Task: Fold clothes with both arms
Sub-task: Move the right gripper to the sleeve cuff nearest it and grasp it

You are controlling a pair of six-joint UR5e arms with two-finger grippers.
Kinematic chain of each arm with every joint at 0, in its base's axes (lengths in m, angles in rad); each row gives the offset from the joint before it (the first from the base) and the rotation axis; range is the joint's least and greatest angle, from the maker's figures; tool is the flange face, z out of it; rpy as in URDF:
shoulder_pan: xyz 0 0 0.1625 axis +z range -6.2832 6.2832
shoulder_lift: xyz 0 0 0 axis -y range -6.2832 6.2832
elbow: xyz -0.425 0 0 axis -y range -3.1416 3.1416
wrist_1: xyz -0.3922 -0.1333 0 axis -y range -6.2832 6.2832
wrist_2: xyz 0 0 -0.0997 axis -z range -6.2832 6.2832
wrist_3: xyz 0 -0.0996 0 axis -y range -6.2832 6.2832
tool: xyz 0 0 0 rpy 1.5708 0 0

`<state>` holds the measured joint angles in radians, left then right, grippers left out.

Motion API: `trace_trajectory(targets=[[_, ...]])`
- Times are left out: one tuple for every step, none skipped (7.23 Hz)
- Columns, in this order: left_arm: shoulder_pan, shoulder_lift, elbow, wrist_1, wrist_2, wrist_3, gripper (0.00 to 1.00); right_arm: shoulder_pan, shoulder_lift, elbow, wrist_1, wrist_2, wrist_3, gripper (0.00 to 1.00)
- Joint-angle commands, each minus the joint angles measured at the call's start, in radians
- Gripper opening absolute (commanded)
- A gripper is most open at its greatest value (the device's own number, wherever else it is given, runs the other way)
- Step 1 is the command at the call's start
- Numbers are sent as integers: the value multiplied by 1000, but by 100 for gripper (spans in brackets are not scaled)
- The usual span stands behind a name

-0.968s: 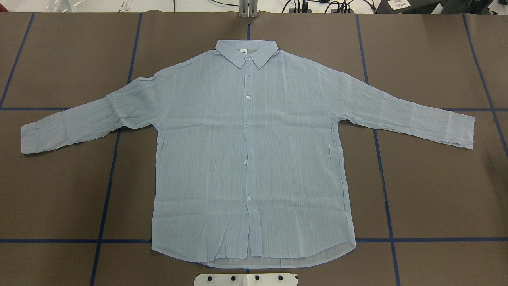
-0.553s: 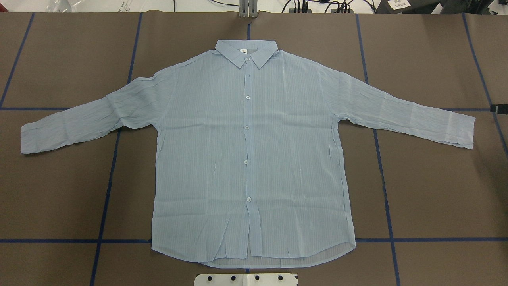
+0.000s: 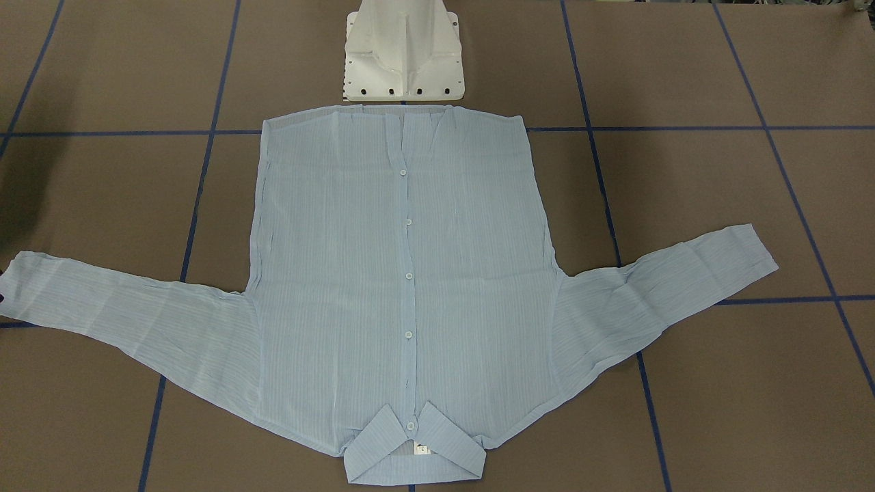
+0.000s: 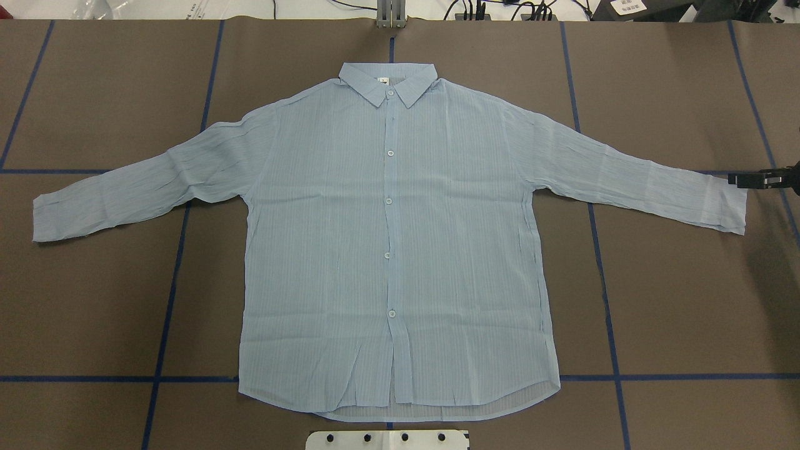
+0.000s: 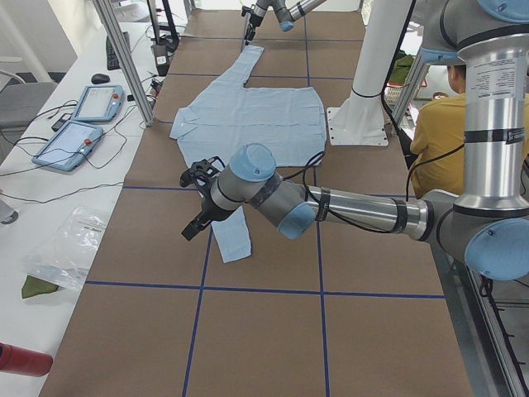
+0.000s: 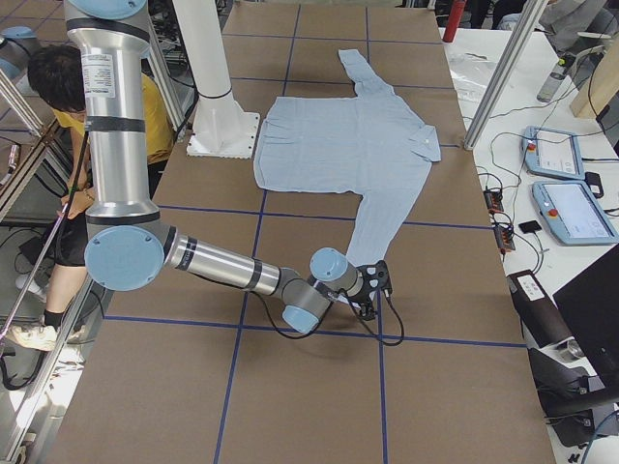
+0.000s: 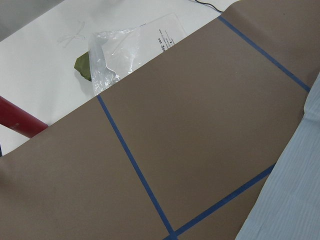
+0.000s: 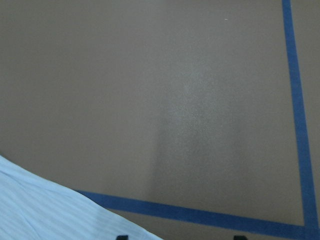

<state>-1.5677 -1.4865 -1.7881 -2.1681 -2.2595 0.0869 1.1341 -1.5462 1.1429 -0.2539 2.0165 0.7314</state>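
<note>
The light-blue striped shirt lies flat, face up and buttoned, collar at the far side and both sleeves spread out. My right gripper reaches in low from the right edge, its tip at the right sleeve's cuff. In the right wrist view its two fingertips stand apart, open, with the cuff's corner beside them. My left gripper shows only in the exterior left view, hovering next to the left sleeve's cuff; I cannot tell whether it is open or shut.
The white pedestal base stands at the shirt's hem. Blue tape lines cross the brown table cover. A plastic bag and a red cylinder lie off the table's left end. Tablets sit on a side bench; a person sits behind the robot.
My right gripper has come in from the right edge and moved left up to the right sleeve's cuff. The shirt has not moved.
</note>
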Motion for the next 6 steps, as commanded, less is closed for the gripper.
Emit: trace_trajectory(targets=[[0, 0, 6, -10, 0, 1, 100, -19, 0, -6, 4, -21, -1, 69], [0, 6, 7, -12, 0, 1, 100, -27, 0, -14, 4, -24, -1, 66], [0, 6, 6, -12, 0, 1, 100, -28, 0, -15, 5, -24, 0, 59], [0, 6, 6, -12, 0, 1, 100, -30, 0, -15, 5, -24, 2, 47], [0, 6, 6, -12, 0, 1, 100, -30, 0, -14, 5, -22, 5, 0], [0, 6, 6, -12, 0, 1, 100, -30, 0, 1, 5, -18, 5, 0]])
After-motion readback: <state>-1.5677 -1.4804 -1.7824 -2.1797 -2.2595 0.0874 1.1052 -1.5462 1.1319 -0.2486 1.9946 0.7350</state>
